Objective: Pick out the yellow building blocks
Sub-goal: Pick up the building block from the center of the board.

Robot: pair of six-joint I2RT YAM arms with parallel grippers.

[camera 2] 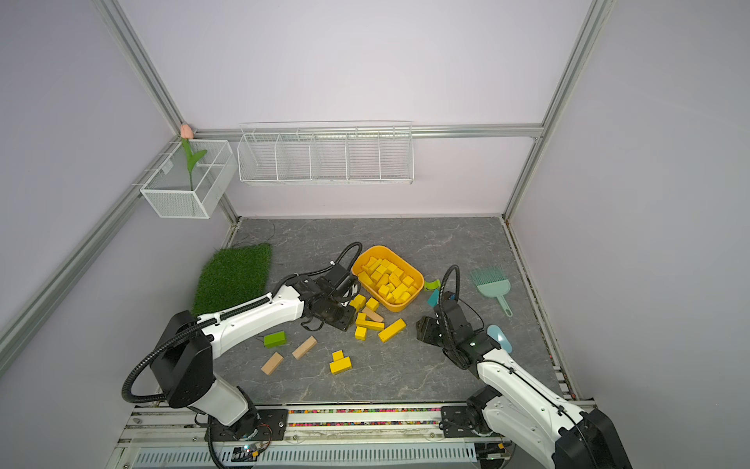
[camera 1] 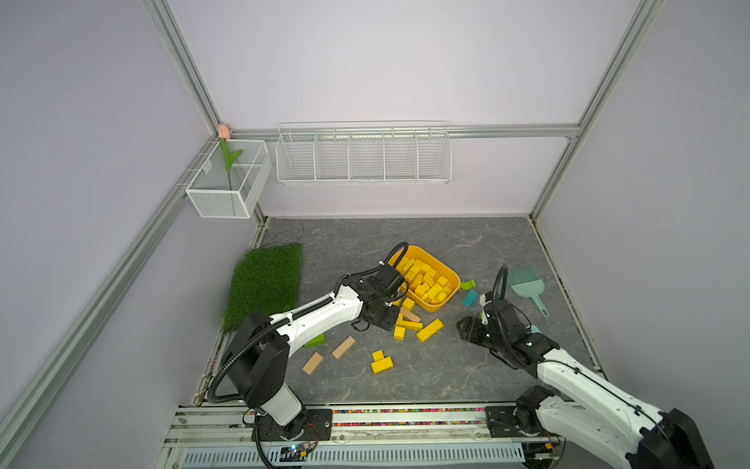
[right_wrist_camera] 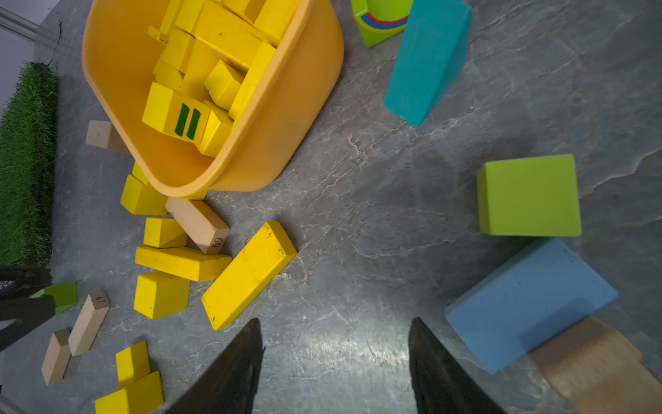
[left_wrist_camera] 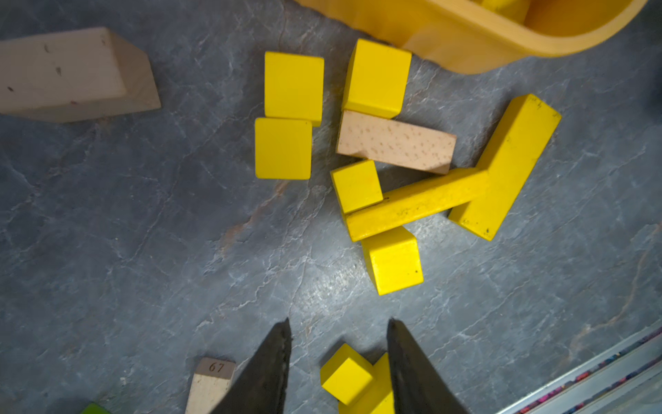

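Most yellow building blocks (camera 1: 426, 280) lie inside the orange tub (camera 1: 435, 307).

My left arm (camera 1: 320, 314) covers part of the green block (camera 1: 315, 341) in a top view. From my left wrist, the yellow tub (left_wrist_camera: 465, 39) runs off frame, tan block 67 (left_wrist_camera: 211, 383) is clipped, and one finger (left_wrist_camera: 412, 369) hides part of a yellow building block (left_wrist_camera: 379, 394). From my right wrist, a blurred tan piece (right_wrist_camera: 594, 369) is cut off.
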